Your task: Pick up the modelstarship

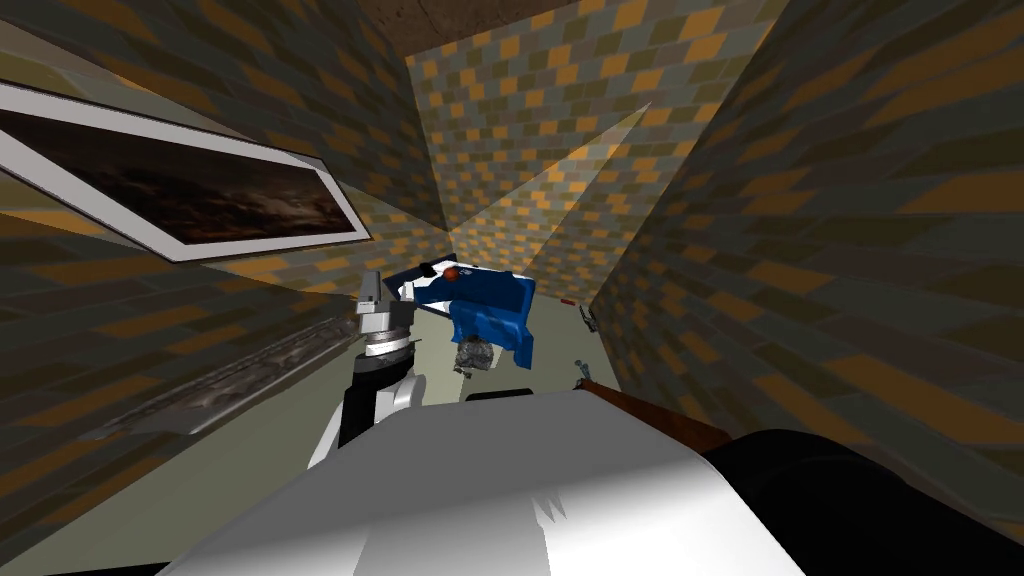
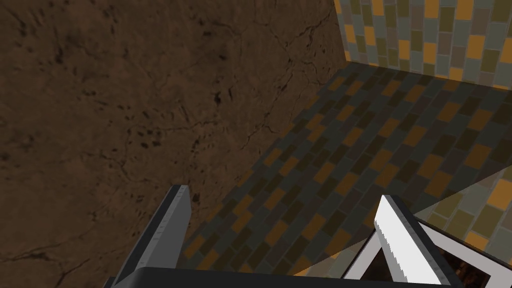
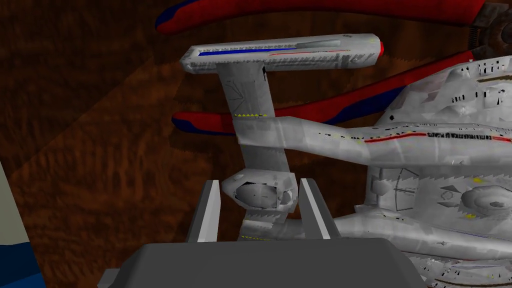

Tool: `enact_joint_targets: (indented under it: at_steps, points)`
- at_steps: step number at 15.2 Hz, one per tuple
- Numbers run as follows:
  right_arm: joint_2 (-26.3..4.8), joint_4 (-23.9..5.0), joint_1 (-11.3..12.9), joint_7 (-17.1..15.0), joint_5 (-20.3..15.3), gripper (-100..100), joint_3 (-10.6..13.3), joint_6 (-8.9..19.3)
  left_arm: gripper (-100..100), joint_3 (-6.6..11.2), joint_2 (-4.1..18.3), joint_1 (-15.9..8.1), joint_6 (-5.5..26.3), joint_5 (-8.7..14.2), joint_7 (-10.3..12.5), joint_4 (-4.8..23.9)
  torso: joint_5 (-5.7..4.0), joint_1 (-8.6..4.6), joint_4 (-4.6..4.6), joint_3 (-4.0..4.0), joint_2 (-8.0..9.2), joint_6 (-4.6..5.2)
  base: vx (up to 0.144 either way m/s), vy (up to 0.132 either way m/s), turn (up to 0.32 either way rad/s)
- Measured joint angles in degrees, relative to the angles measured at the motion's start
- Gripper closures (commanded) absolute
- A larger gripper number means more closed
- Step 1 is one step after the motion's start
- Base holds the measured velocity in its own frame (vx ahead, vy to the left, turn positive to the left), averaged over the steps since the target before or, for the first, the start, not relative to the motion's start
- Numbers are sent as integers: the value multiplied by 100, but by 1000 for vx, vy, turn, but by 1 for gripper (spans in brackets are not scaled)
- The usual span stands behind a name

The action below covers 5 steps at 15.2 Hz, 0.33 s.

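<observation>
A brown wood-grain tabletop [image 3: 100, 175] runs along my right side, and a blue armchair [image 1: 490, 315] stands farther off. The grey model starship [image 3: 320, 135] lies flat over the tabletop, with a red-and-blue-handled tool [image 3: 320, 15] just beyond it. The right end effector [image 3: 259, 181] pinches a rounded pod at the starship's tail. The left end effector [image 2: 282, 195], raised at the left, is spread wide.

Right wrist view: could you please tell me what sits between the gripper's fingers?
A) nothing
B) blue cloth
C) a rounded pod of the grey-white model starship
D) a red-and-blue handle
C: a rounded pod of the grey-white model starship sits between the fingers of the right gripper; the red-and-blue handles lie beyond it.
</observation>
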State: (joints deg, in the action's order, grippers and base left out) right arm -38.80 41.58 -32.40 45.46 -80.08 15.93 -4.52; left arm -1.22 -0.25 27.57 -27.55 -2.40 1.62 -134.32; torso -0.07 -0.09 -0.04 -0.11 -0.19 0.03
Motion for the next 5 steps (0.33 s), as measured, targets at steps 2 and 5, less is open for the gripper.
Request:
enact_joint_targets:
  at_steps: [2,5]
  points:
    - [-75,36,-39,44,11,100,-98,-94,0,0,0,0,0,0,0,0,6,10,-1,-1,0,0,-2,36,0]
    - [-310,202,-136,-172,-20,100,10,-144,0,0,-1,0,0,0,0,0,11,28,-4,-5,-7,0,12,60,-29]
